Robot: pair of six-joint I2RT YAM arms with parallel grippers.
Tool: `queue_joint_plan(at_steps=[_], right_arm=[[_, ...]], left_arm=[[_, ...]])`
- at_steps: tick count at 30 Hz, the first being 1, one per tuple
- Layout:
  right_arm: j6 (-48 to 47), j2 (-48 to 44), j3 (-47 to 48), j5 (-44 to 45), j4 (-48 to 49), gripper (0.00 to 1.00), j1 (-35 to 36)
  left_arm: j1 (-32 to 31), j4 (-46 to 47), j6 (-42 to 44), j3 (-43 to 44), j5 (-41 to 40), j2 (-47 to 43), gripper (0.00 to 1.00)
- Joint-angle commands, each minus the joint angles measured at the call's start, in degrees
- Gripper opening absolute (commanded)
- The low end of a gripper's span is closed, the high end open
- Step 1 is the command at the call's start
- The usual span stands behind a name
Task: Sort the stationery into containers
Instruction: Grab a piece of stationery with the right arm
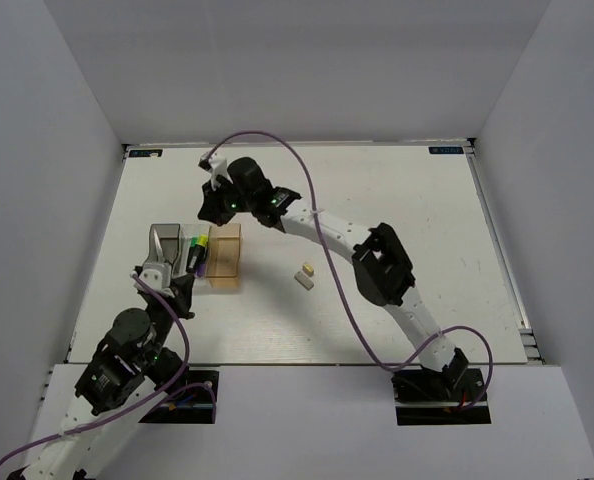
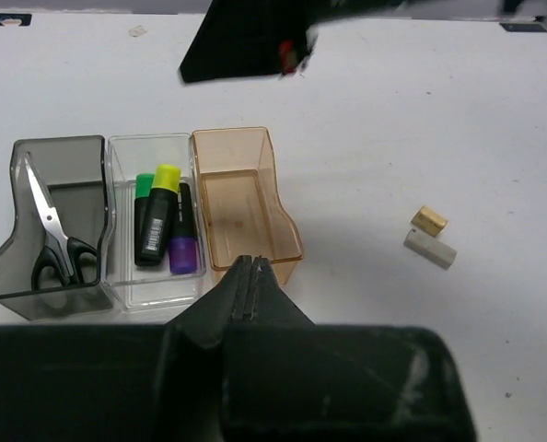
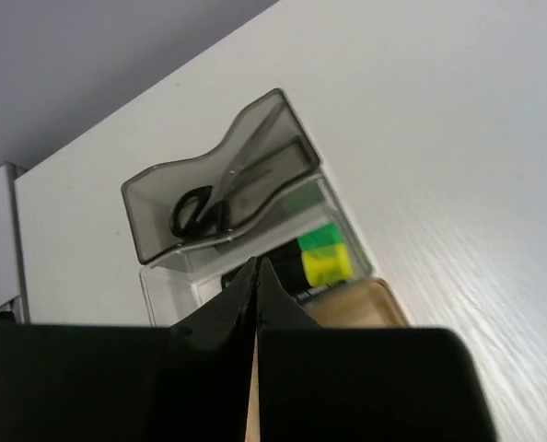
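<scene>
Hovering left hand [image 2: 248, 272], closed and empty, by tan box [image 2: 246, 198]; right hand [image 3: 257, 272] likewise, just beyond binned highlighters [image 2: 158, 216]. Leaving erasers [image 2: 431, 249] on table [image 2: 393, 120], likely for tan box.

Brightness: bright and even; the white desk [image 1: 397, 200] reads clean in all three views.
Shadows: soft and pale; a faint one lies at 3 o'clock of the tan box [image 2: 246, 198].
Blur: the right arm [image 2: 246, 41], at 12 o'clock in the left wrist view, is smeared.
Focus: left gripper [image 2: 249, 276] and right gripper [image 3: 257, 285], near the lens, look soft-edged and featureless black.
Sharpness: the desk is blurred at 4 o'clock in the right wrist view.
</scene>
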Motion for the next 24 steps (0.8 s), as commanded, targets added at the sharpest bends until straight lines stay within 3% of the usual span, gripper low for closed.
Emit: queue_joint_plan(at_steps=[1, 4, 5, 6, 7, 8, 9, 12, 14, 17, 20, 21, 22, 23, 24], right_arm=[[-8.7, -9.6, 1.6, 8.5, -12.7, 0.00, -1.8], [-14.9, -16.3, -7.5, 9.8, -21.6, 0.00, -4.9], [-19.3, -21.1, -11.7, 7.9, -23.2, 0.32, -5.4], [-24.5, -22.4, -13.3, 7.1, -28.1, 0.45, -6.5], [-29.1, -23.5, -15.4, 7.0, -33.1, 0.52, -6.8], [-31.0, -26.9, -17.6, 8.0, -35.3, 0.59, -7.0], [-34.6, -27.7, -18.2, 8.5, -37.9, 0.60, -7.7], [-34.8, -32.1, -24.7, 13.5, -45.6, 0.26, -8.8], [-34.9, -33.3, -29.1, 13.1, -49.0, 0.24, -9.2], [-33.0, -32.9, -33.2, 12.2, -51.1, 0.32, -9.2], [-31.3, -32.2, -36.2, 12.1, -48.5, 0.39, -9.2], [-31.0, -31.2, -36.1, 12.1, -48.4, 0.41, -9.0], [-30.5, -29.7, -36.0, 12.1, -48.4, 0.41, -9.0], [-30.0, -29.1, -34.9, 12.5, -48.7, 0.41, -9.1], [-29.7, -28.3, -34.4, 12.3, -48.9, 0.42, -9.2]], left_arm=[[-0.1, 0.6, 0.2, -0.6, 1.4, 3.4, 0.01], [-0.1, 1.4, -0.6, 0.2, 5.5, 11.4, 0.01], [-0.1, 1.2, -1.4, 0.8, 6.5, 13.6, 0.01], [-0.1, 0.8, -2.5, 2.7, 10.6, 19.3, 0.01], [-0.1, 0.3, -3.3, 5.0, 12.2, 22.3, 0.01], [-0.1, 0.2, -5.3, 7.7, 13.7, 31.7, 0.01], [-0.1, -0.5, -6.9, 9.2, 18.1, 34.9, 0.01], [-1.3, -2.3, -11.2, 16.6, 20.2, 48.4, 0.22], [-2.5, -2.4, -12.0, 20.2, 19.8, 53.5, 0.43], [-2.5, -1.8, -14.1, 21.9, 20.2, 54.6, 0.71], [-2.6, -3.4, -16.6, 22.5, 21.4, 54.4, 0.69], [-2.7, -3.2, -16.8, 21.8, 21.8, 53.5, 0.61], [-2.7, -3.1, -16.8, 21.1, 21.9, 52.9, 0.45], [-2.7, -3.0, -17.2, 20.5, 21.5, 52.2, 0.20], [-2.6, -3.2, -17.1, 19.0, 21.4, 50.1, 0.13]])
